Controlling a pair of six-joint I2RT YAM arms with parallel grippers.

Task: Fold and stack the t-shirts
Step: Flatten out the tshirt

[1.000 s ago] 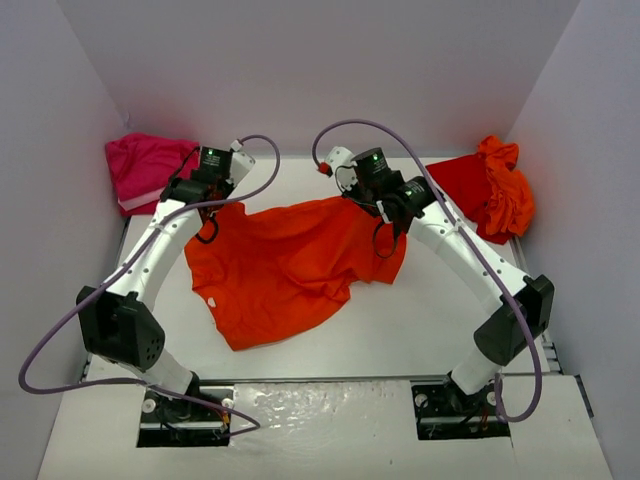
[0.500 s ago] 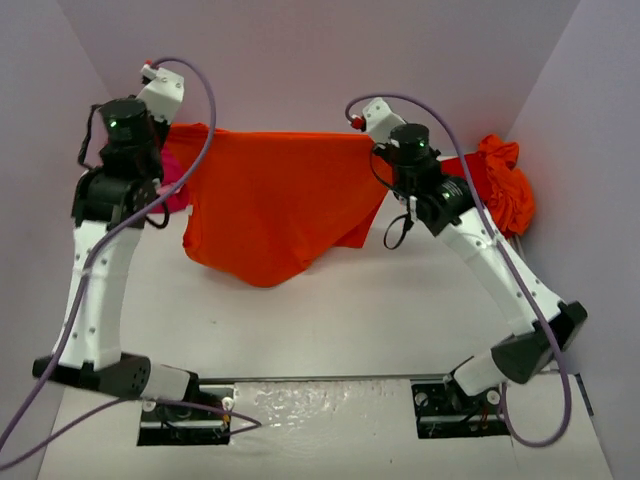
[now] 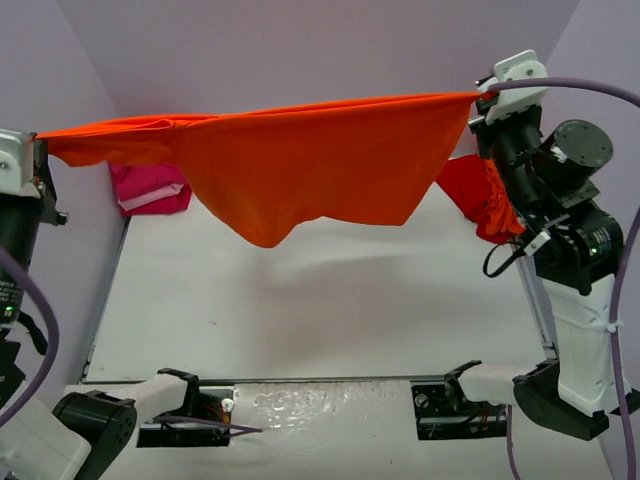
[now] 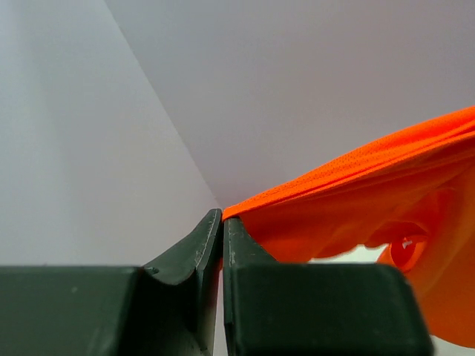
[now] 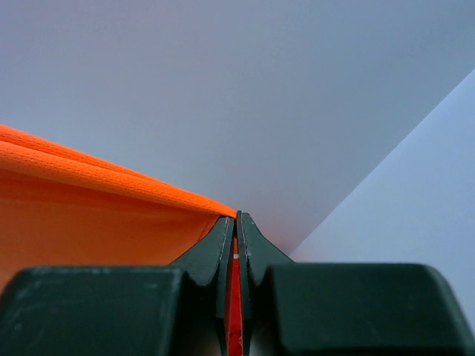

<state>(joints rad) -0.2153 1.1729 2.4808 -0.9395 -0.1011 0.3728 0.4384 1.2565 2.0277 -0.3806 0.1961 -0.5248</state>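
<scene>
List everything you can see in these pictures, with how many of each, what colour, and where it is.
orange t-shirt: one, bright orange, stretched in the air between both grippers, sagging in the middle above the table.
magenta t-shirt: one, pink, far left corner of the table, partly hidden behind the hanging one.
red t-shirt: one, red, crumpled at the far right edge.
second orange t-shirt: one, orange, bunched against the red one, partly behind the right arm.
table: one, white, under everything.
cables: two, purple, one along each arm.
left gripper: one, dark, shut on the orange t-shirt's left end.
right gripper: one, dark, shut on its right end.
</scene>
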